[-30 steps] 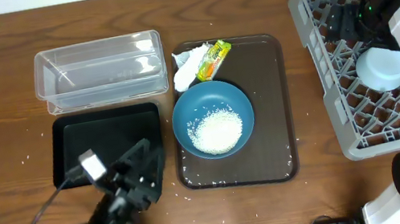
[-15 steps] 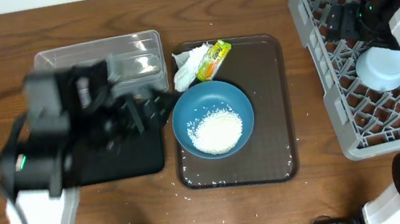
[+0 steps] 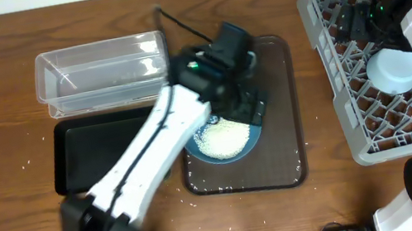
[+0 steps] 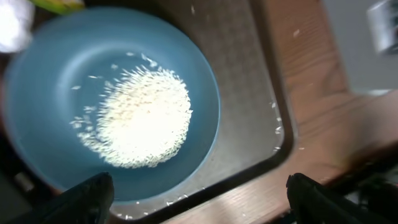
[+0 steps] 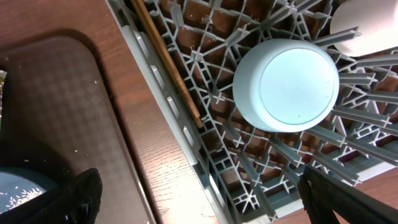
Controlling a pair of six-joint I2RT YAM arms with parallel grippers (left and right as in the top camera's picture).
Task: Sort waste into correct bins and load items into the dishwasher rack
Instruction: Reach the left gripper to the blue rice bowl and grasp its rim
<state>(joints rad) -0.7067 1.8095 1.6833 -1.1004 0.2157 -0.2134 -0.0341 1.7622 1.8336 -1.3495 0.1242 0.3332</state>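
Holding a heap of white rice grains (image 4: 140,118), the large dark-blue bowl (image 4: 56,93) sits on the left half of the dark-brown serving tray (image 3: 284,119), which lies mid-desk toward the front edge. Stray grains dot the tray's front rim and the desk (image 3: 5,216) just beside it. The left gripper (image 4: 199,202) hangs over the bowl, its jaws spread wide with nothing between them. A blurred crumpled white tissue (image 4: 13,25) and a sliver of the snack wrapper (image 4: 59,4) show at the bowl's far side. Left of the tray, the clear tub (image 3: 103,74) stands at the back with the black tray-bin (image 3: 99,150) in front of it. At the desk's right edge the grey rack (image 3: 360,132) carries an upturned small light-blue bowl (image 5: 289,84), chopsticks (image 5: 165,59) along its left wall, and a small white cup (image 5: 367,25), only partly in view. The right gripper (image 5: 211,199) hovers above the rack, its jaws also wide apart and empty.
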